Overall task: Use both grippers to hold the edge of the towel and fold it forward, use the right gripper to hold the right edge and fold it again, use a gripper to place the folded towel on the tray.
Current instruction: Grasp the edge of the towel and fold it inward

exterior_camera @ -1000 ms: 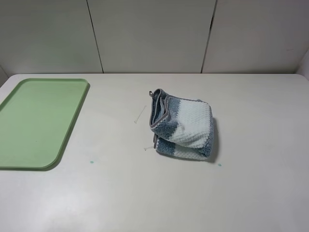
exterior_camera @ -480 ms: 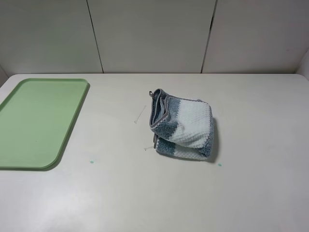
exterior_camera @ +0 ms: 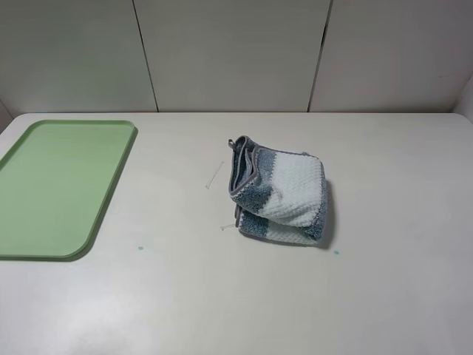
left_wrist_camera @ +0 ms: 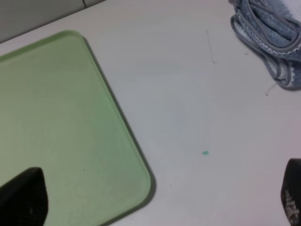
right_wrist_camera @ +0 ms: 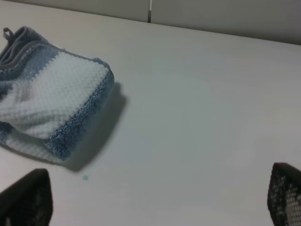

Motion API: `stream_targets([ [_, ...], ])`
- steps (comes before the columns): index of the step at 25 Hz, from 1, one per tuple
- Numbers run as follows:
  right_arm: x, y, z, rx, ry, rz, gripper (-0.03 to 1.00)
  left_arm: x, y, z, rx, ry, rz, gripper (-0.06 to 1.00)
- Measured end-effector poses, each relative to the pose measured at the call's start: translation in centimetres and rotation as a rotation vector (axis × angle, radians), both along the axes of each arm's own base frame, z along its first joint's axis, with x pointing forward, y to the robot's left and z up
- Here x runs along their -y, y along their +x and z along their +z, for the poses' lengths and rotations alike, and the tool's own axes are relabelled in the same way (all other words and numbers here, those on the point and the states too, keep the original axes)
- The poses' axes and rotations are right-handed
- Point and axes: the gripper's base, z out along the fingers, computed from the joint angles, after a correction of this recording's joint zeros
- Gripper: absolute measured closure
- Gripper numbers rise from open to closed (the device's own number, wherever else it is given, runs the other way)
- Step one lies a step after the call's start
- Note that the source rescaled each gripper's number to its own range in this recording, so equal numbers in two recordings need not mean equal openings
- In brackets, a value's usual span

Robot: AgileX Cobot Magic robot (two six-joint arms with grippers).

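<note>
Nothing moved. The towel [exterior_camera: 279, 196] lies right of the tray [exterior_camera: 59, 185]; left end effector [left_wrist_camera: 157, 195] and right end effector [right_wrist_camera: 155, 195] are released. Best to pinch all layers together.

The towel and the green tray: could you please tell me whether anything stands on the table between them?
Nothing visible blocks the way. Between the towel and the tray lies only bare table, with a thin pale fleck beside the towel and a tiny teal speck, both flat.
</note>
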Motion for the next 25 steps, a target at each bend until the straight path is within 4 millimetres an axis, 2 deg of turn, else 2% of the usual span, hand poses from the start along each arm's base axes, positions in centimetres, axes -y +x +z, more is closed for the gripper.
stream_targets([
  [15, 0.0, 0.0, 0.0, -0.001, 0.000, 0.000, -0.03, 0.3, 0.4, -0.4, -0.025, 0.011, 0.003, -0.06],
  [21, 0.0, 0.0, 0.0, -0.001, 0.000, 0.000, -0.03, 1.9, 2.8, -0.8, -0.100, -0.011, 0.040, -0.06],
  [25, 0.0, 0.0, 0.0, -0.001, 0.000, 0.000, -0.03, 3.9, 5.2, -1.4, -0.151, -0.070, 0.047, -0.06],
])
